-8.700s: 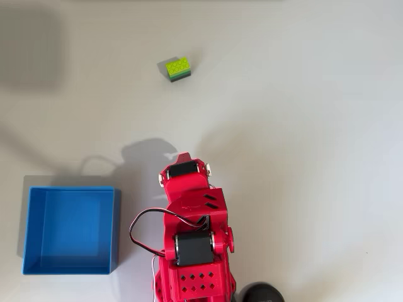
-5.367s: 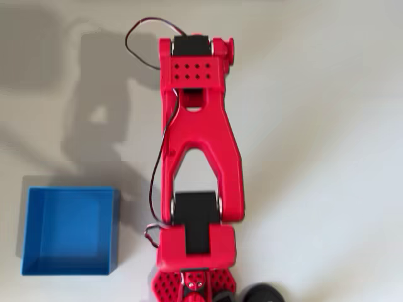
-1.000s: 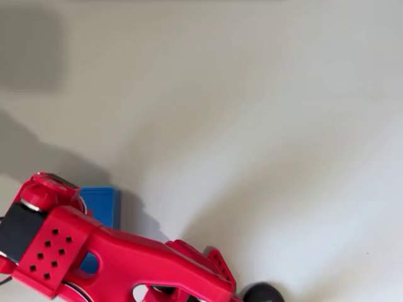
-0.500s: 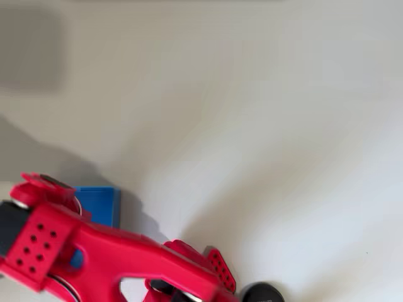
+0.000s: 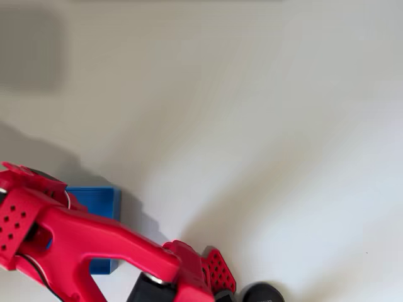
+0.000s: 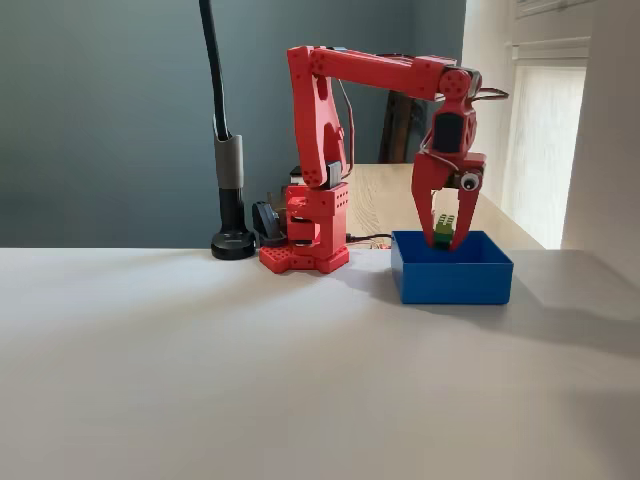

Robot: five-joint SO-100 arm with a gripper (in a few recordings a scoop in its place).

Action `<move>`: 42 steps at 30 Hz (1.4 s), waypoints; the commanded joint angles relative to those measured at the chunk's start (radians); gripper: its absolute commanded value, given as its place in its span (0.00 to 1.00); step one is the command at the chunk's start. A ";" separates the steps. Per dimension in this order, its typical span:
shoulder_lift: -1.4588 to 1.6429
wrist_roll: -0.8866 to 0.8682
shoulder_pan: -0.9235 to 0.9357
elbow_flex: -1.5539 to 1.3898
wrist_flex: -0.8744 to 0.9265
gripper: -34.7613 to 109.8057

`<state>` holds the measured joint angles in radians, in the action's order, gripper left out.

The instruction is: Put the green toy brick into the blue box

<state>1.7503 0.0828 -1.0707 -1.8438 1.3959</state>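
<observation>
In the fixed view the red gripper [image 6: 446, 233] hangs straight down over the blue box [image 6: 452, 270], its tips just above the rim. It is shut on the green toy brick [image 6: 443, 229], which sits between the fingers above the box's inside. In the overhead view the red arm [image 5: 82, 239] reaches left across the lower frame and covers most of the blue box [image 5: 97, 196]; the brick and the fingers are hidden under it there.
The arm's red base [image 6: 305, 255] stands to the left of the box. A black lamp stand [image 6: 232, 242] with its pole rises at the back left. The white table [image 6: 250, 370] spreads wide in front. A black round foot [image 5: 261, 294] shows at the overhead's bottom edge.
Over the last second the arm has swung further left over the blue box. Earlier the brick lay on the table far from the arm; now it is in the gripper.
</observation>
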 commanded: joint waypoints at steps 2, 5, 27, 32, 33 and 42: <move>0.029 0.011 -0.037 0.052 0.063 0.38; 0.031 0.003 -0.044 0.057 0.091 0.40; 0.265 -0.094 0.353 0.120 -0.074 0.24; 0.428 -0.018 0.598 -0.083 -0.242 0.24; 0.457 -0.008 0.643 -0.121 -0.267 0.24; 0.672 -0.020 0.934 -0.371 -0.367 0.24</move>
<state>2.3086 0.0614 -0.2132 -2.1660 1.0508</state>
